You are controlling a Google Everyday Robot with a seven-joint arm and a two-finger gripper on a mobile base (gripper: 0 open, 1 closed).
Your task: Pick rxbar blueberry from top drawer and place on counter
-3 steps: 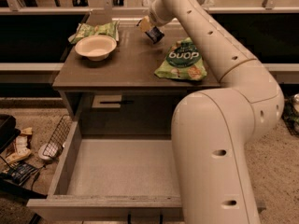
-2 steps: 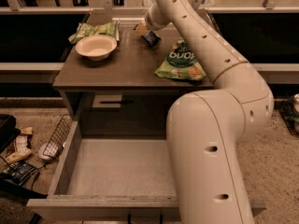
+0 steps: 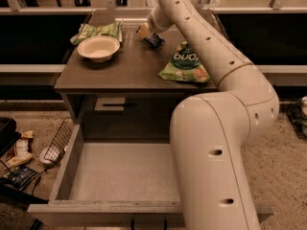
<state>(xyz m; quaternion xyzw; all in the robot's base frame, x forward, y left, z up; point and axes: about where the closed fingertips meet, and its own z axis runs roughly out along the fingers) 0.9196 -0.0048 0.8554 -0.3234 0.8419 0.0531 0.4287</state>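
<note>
The rxbar blueberry (image 3: 154, 40), a small dark bar, rests tilted at the back middle of the counter (image 3: 120, 68), on its surface. My gripper (image 3: 148, 34) is opening over it, at the end of the white arm that reaches over from the right. The top drawer (image 3: 64, 164) is pulled wide open below the counter, and its grey floor shows nothing on it. The arm's big lower link hides the drawer's right side.
A white bowl (image 3: 98, 47) stands at the counter's back left with a wrinkled green packet (image 3: 98, 31) behind it. A light-green chip bag (image 3: 184, 64) lies at the right. Clutter (image 3: 19, 152) and a wire basket (image 3: 57, 145) lie on the floor to the left.
My gripper has moved a little left and down toward the counter top and is letting the bar go. The drawer, bowl and bags have not moved.
</note>
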